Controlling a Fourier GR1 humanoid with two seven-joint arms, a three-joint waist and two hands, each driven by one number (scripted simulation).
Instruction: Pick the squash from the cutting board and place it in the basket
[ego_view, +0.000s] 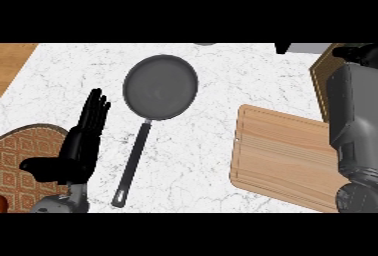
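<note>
At your far left, a placemat (35, 127) is cut by the frame's edge, so you see only part of its woven, diamond-patterned surface. A small orange-red sliver (2, 204) shows at the very edge, low down at the placemat. It is too cropped to tell what it is.

The squash itself cannot be made out anywhere in this view, so you cannot tell where it lies, which way it points or how its long axis runs.

Your left hand (77, 150) stands at the placemat's right edge. It is released, with fingers straight and pointing up the view and the thumb stuck out to the left over the placemat. It is grasping nothing, and only a short piece of its grey wrist shows at the lower edge.

To its right, a dark frying pan (160, 87) lies on the white marble counter (214, 150). Its handle runs down and slightly left toward you.

Further right, the wooden cutting board (284, 155) sits slightly tilted, and its right side is hidden under your right forearm (354, 115). That forearm runs almost straight up the right edge.

Your right hand (358, 51) is only a dark shape at the top right corner, partly cut off. Whether it is released, clenched or grasping something cannot be told.
</note>
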